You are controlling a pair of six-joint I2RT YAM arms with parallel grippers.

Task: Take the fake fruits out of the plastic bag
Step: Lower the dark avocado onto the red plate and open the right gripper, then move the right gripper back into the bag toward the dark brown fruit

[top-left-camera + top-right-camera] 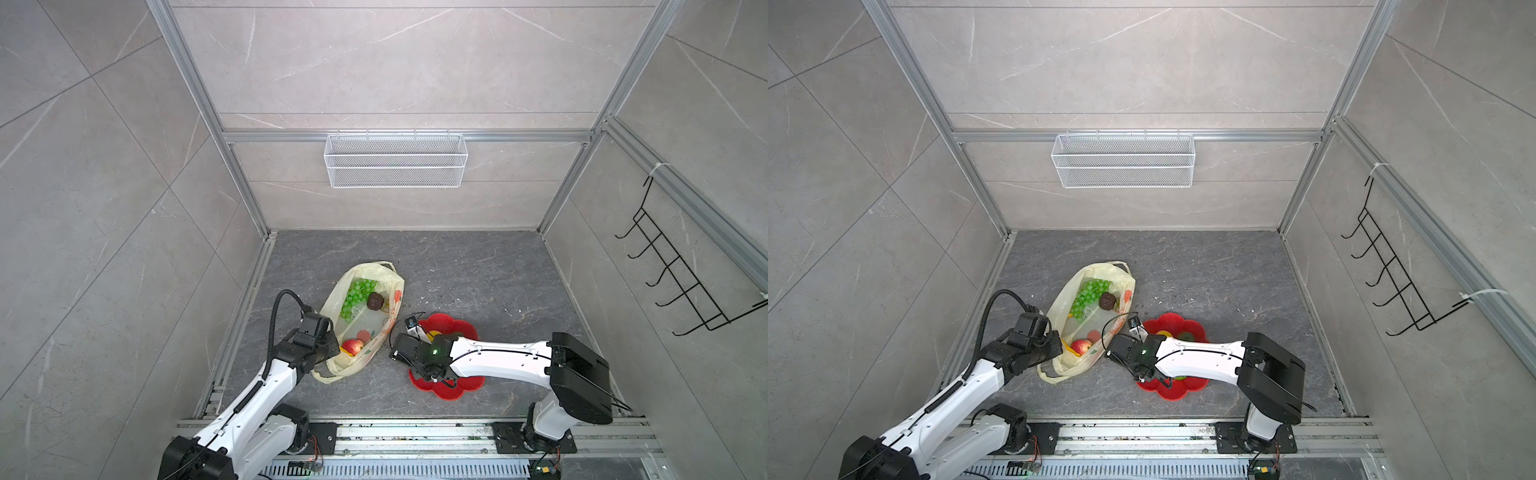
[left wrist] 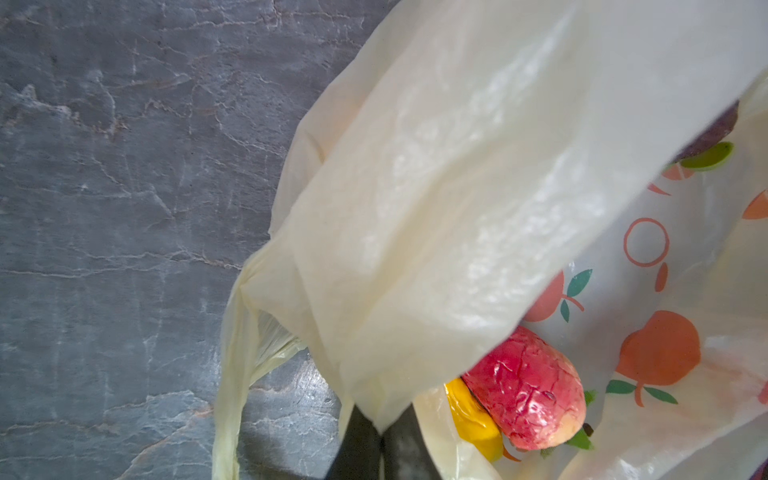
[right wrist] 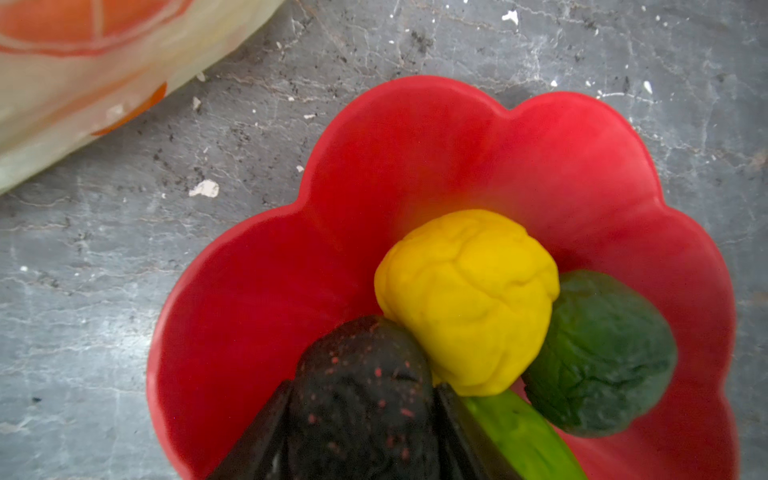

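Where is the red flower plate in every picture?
In a top view: the red flower-shaped plastic plate, lower middle, right of the cream plastic bag.
In a top view: the plate, lower middle.
Left wrist: not there.
Right wrist: the plate, close up.
Shared landmark: the bag.

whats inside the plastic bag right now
A green grape bunch, a dark avocado, a red fruit and a yellow fruit beside it. The plastic bag's folded wall hides anything beneath.

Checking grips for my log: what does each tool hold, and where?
Left tool: plastic bag, by its rim. Right tool: dark avocado, by its sides.
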